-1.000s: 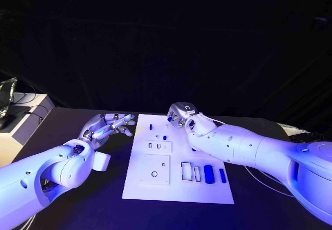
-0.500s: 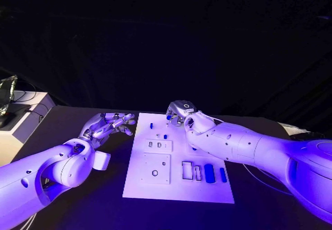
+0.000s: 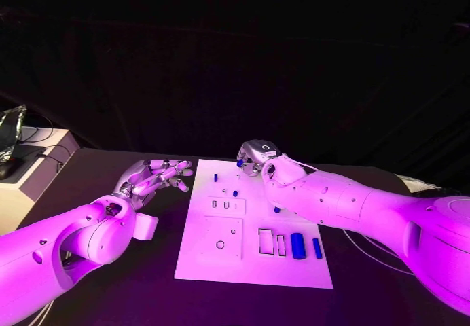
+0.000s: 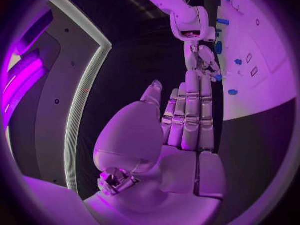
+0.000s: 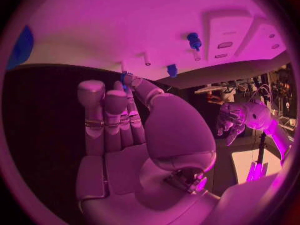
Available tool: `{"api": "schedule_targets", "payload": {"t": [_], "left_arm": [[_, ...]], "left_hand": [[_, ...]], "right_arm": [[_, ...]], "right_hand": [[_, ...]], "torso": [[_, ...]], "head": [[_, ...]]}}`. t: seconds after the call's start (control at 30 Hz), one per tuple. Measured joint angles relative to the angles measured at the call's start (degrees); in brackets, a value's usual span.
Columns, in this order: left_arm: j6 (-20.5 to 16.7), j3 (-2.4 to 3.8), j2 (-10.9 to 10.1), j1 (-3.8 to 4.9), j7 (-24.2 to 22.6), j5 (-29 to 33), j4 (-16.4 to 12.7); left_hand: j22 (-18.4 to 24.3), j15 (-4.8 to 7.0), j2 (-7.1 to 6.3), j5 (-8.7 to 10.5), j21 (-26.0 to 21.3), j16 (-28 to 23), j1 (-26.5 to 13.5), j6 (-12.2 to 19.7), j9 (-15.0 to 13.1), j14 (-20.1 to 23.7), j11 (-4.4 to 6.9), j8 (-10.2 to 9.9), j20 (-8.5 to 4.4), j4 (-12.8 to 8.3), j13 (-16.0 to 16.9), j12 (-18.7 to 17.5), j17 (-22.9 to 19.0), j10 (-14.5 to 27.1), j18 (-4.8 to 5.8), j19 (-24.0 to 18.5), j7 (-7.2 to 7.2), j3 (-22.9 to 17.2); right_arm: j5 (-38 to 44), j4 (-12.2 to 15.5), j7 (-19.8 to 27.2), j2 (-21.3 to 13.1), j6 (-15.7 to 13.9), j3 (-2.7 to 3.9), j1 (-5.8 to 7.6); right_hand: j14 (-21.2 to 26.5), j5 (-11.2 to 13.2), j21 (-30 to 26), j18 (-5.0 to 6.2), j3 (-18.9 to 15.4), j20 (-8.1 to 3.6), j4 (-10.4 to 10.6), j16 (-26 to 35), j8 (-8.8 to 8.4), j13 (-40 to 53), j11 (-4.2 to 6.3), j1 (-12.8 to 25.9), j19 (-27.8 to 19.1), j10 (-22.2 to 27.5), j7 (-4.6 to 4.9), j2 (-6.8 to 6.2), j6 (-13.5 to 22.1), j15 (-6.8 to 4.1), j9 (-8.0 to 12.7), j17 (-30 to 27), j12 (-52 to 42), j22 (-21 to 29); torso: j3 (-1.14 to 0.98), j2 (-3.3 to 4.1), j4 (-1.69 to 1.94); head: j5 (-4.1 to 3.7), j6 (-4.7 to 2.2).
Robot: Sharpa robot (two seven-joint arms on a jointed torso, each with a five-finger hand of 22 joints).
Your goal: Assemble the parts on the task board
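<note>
The white task board [image 3: 245, 268] lies in the middle of the black table. My right hand [image 3: 259, 156] is down at the board's far edge and pinches a small blue part [image 5: 125, 78] between thumb and fingertip. My left hand [image 3: 157, 174] floats beside the board's left far corner, fingers apart and holding nothing. On the board stand a blue peg [image 3: 215, 178] and a small blue piece [image 3: 235, 193]. A thick blue block [image 3: 297, 246] and a thin blue bar [image 3: 316, 248] lie near the right edge. The left wrist view has the left hand [image 4: 184, 120] with fingers straight.
Two raised white plates with slots [image 3: 226, 204] and a hole [image 3: 221, 239] sit on the board's left half. A pale cabinet [image 3: 39, 173] stands off the table's left side. A thin white cable [image 3: 377, 265] runs on the table under my right arm.
My right hand, with the blue part in it, has edged slightly toward the board's far edge. The left hand has hardly moved.
</note>
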State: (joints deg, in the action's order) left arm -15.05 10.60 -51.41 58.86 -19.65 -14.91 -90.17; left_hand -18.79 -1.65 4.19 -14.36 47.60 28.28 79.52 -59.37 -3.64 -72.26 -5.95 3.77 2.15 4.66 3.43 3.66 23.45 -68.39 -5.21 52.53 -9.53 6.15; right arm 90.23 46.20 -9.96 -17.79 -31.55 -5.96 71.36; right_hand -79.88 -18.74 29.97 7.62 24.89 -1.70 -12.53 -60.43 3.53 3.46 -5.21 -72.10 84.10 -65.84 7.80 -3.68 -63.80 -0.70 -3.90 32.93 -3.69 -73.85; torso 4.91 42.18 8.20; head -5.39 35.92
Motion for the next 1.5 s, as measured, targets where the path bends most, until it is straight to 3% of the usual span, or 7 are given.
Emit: {"api": "schedule_targets", "payload": {"t": [0.33, 0.47, 0.8, 0.93, 1.2, 1.33, 1.5], "left_arm": [[0.0, 0.0, -0.02, 0.0, 0.02, -0.03, 0.07], [0.0, 0.0, -0.04, 0.0, 0.03, -0.04, 0.1], [-0.01, 0.0, -0.04, 0.0, 0.05, -0.04, 0.11], [-0.01, 0.0, -0.03, 0.0, 0.05, -0.05, 0.12], [-0.03, 0.0, -0.07, 0.0, 0.08, -0.05, 0.16], [-0.03, 0.0, -0.09, 0.0, 0.1, -0.05, 0.17], [-0.03, 0.0, -0.12, 0.0, 0.12, -0.06, 0.2]], "left_hand": [[0.0, 0.0, 0.0, 0.0, 0.0, 0.0, 0.0, 0.0, 0.0, 0.0, 0.0, 0.0, 0.0, 0.0, 0.0, 0.0, 0.0, 0.0, 0.0, 0.0, 0.0, 0.0], [-0.01, 0.0, 0.0, 0.0, 0.0, 0.0, 0.0, 0.0, 0.0, 0.0, 0.0, 0.0, 0.0, 0.0, 0.0, 0.0, 0.01, 0.0, 0.0, 0.0, 0.0, 0.0], [0.16, 0.0, 0.0, 0.0, -0.01, 0.0, 0.0, 0.0, 0.0, 0.0, 0.0, 0.0, 0.0, 0.0, 0.0, 0.0, -0.04, 0.0, 0.01, 0.0, 0.0, 0.0], [0.16, 0.0, 0.0, 0.0, 0.19, 0.0, 0.0, 0.21, 0.0, 0.0, 0.0, 0.0, 0.0, 0.0, 0.0, 0.0, -0.04, 0.0, 0.0, 0.0, 0.21, 0.0], [0.23, 0.0, 0.0, 0.0, 0.19, 0.0, 0.0, 0.42, 0.0, 0.0, 0.01, 0.0, 0.0, 0.0, 0.0, 0.0, -0.04, 0.42, 0.0, 0.0, 0.0, 0.0], [0.23, 0.0, 0.0, 0.0, 0.18, 0.0, 0.0, 0.42, 0.0, 0.0, 0.01, 0.0, 0.0, 0.0, 0.0, 0.0, -0.04, 0.42, 0.01, 0.0, 0.0, 0.0], [0.22, 0.0, 0.0, 0.0, 0.18, 0.0, 0.0, 0.42, 0.0, 0.0, 0.01, 0.0, 0.0, 0.0, 0.0, 0.0, -0.04, 0.41, 0.01, 0.0, 0.01, 0.0]], "right_arm": [[-0.53, -0.03, 0.1, -0.18, 1.45, 0.03, 0.16], [-0.63, 0.2, 0.19, -0.41, 2.28, 0.01, 0.13], [-0.69, 0.91, 0.57, -0.62, 3.17, 0.11, 0.33], [-0.78, 0.88, 0.7, -0.62, 3.13, 0.09, 0.32], [-1.13, 0.69, 1.15, -0.57, 2.46, -0.01, 0.1], [-1.26, 0.6, 1.29, -0.63, 1.97, -0.01, 0.09], [-1.46, 1.03, 1.44, -1.24, 1.23, -0.01, 0.09]], "right_hand": [[-0.82, 0.35, -1.97, 0.19, 0.75, 0.09, 0.76, 0.76, -0.02, -0.02, -0.18, -0.39, -0.09, 0.37, -0.16, -0.81, -0.85, 0.0, 0.07, -0.37, 0.0, 1.33], [-1.4, 0.36, -0.36, 0.37, 0.5, 0.09, 1.01, 0.76, 0.02, -0.02, 0.68, -0.38, -0.09, -2.41, -0.54, -0.78, -2.89, -0.23, -0.02, -0.35, 0.0, 0.94], [-1.21, 1.04, 1.81, 1.06, -0.78, -0.14, 0.99, 0.76, -0.03, -0.09, 1.56, -1.6, -0.3, -4.88, -1.26, 0.43, -4.95, -0.85, -0.09, 0.14, 0.08, -0.06], [-1.2, 1.45, 1.46, 1.15, -0.78, -0.14, 0.99, 0.76, 0.01, 0.12, 0.82, -1.59, -0.3, -2.87, -0.38, 0.42, -1.94, -0.84, -0.11, 0.16, 0.06, -0.01], [-0.89, 2.43, -5.14, 1.22, -0.46, 0.21, 1.19, 1.69, 0.15, 0.0, -0.79, -1.08, 0.02, 3.76, -1.63, -1.96, 4.91, 0.11, 0.19, -0.52, 0.06, 2.55], [-1.11, 2.79, -9.33, 1.72, -3.84, 1.1, 2.11, 2.18, 0.15, 0.0, -1.66, -2.22, -0.07, 7.12, -1.87, -2.76, 6.09, 0.75, 0.19, -1.43, 0.06, 5.4], [-1.2, 2.2, -9.86, 1.79, -9.01, 1.53, 3.2, 2.18, 0.15, 0.0, -2.13, -4.16, -0.09, 9.07, -2.81, -2.28, 8.49, 1.07, 0.18, -1.98, 0.06, 7.44]], "torso": [[0.0, 0.07, -0.16], [-0.03, 0.1, -0.16], [-0.03, 0.16, -0.16], [-0.03, 0.19, -0.15], [0.03, 0.21, -0.13], [0.06, 0.21, -0.1], [0.07, 0.21, -0.09]], "head": [[0.09, 0.08], [0.12, 0.09], [0.04, 0.01], [0.04, -0.01], [0.07, -0.12], [0.04, -0.16], [0.02, -0.2]]}}
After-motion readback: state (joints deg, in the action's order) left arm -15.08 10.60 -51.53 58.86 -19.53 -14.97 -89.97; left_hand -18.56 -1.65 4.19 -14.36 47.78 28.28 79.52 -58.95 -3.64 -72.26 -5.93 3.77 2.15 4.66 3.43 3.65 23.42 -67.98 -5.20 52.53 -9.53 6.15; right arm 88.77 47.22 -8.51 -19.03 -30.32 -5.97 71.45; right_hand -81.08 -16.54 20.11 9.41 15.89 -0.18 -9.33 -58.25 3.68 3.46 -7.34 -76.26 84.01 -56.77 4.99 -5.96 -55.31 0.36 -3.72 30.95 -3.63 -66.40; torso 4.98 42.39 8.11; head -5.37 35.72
